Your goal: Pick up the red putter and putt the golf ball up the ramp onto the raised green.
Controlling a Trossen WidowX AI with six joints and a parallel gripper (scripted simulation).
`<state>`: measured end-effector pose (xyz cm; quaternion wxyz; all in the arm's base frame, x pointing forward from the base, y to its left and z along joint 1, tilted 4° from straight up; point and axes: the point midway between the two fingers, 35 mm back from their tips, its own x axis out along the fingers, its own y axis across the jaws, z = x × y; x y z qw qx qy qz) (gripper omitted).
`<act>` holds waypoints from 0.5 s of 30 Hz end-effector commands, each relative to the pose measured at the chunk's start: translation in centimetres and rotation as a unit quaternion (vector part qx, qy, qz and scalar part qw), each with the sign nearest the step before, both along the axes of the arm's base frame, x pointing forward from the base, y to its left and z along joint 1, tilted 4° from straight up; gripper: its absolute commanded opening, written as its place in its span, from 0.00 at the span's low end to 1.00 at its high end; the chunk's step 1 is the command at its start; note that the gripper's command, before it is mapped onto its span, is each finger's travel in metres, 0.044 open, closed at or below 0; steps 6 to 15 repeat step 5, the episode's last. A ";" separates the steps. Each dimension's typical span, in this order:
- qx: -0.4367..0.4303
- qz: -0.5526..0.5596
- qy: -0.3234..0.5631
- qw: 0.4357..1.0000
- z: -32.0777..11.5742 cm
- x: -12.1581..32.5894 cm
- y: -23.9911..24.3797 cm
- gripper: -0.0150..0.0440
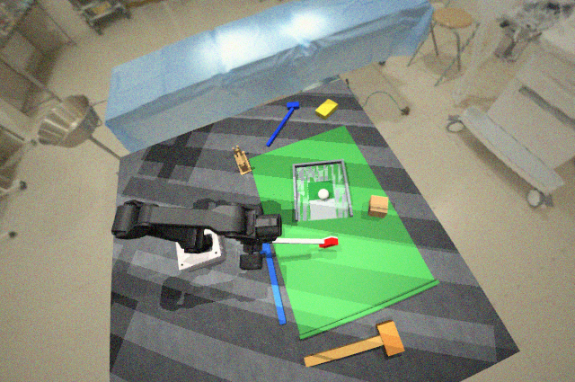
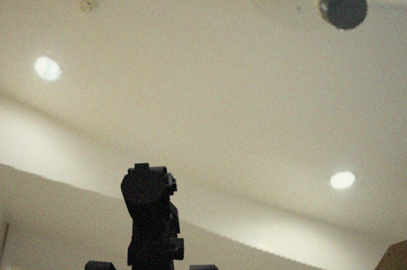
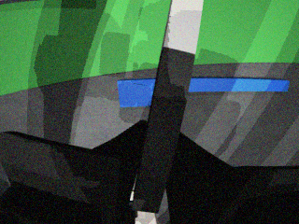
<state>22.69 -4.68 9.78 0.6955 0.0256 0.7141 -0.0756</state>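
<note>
The red putter's red head (image 1: 330, 242) and white shaft (image 1: 296, 241) (image 3: 186, 28) reach right from the arm, over the green mat (image 1: 352, 266). My gripper (image 3: 153, 127) is shut on the putter's dark grip in the wrist view; in the top view the arm hides the fingers. The white golf ball (image 1: 322, 193) is on the dark green square of the raised green (image 1: 314, 188), inside the grey frame (image 1: 347, 184) and just beyond the pale ramp (image 1: 322, 211). The putter head is apart from the ball, on the near side of the ramp.
A blue stick-like tool (image 1: 277, 296) (image 3: 238, 85) lies beside the mat's left edge. An orange mallet (image 1: 390, 338) lies in front. A wooden cube (image 1: 378, 206) stands right of the frame. Behind are a dark blue tool (image 1: 280, 126), yellow block (image 1: 326, 109) and small tan object (image 1: 242, 161).
</note>
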 end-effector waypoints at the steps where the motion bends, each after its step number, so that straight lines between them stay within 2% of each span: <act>1: 0.000 0.000 -0.002 1.000 0.0 0.1 0.0 0.25; 15: 0.000 0.000 -0.002 1.000 0.0 0.1 0.0 0.25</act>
